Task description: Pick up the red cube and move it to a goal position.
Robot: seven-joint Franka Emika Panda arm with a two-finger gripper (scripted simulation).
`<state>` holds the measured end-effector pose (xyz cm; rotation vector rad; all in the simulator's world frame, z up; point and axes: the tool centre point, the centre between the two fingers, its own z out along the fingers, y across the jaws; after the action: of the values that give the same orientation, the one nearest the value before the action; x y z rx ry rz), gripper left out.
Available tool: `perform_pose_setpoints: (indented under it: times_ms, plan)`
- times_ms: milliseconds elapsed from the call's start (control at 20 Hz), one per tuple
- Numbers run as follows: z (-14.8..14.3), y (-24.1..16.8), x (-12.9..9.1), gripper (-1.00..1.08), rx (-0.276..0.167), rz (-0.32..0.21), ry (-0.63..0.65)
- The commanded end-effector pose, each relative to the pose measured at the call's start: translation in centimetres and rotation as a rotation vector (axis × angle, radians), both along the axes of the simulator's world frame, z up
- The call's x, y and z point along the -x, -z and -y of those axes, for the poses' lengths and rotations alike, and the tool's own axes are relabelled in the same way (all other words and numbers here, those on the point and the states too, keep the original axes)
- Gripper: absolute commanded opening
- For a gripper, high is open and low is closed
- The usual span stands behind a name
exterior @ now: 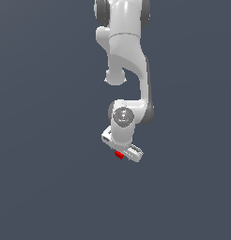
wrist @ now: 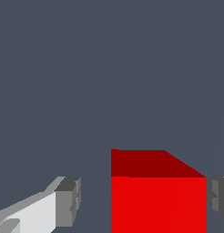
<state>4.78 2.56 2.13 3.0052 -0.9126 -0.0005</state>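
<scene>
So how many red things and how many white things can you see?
Red: 1, the red cube.
White: 1, the robot arm with its gripper.
Total: 2.

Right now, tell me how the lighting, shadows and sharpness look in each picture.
Exterior view: flat, even simulator lighting on a plain slate backdrop, no cast shadow or glare; the red cube under the gripper is tiny and coarse. Wrist view: edges are crisp, the cube shows a darker upper face and a brighter front face, cut off by the frame edge; one finger stands clear of it.
</scene>
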Motion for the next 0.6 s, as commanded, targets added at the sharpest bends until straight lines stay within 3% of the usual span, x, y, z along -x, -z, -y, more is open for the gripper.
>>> perform_pose_setpoints:
  times_ms: [0,50,550]
  plan:
    - [0.01,0.15,-0.10,1.00,0.000,0.001,0.008]
    - [0.01,0.15,-0.10,-1.00,0.000,0.001,0.008]
    - [-0.02,0.13,-0.09,-1.00,-0.001,0.000,0.008]
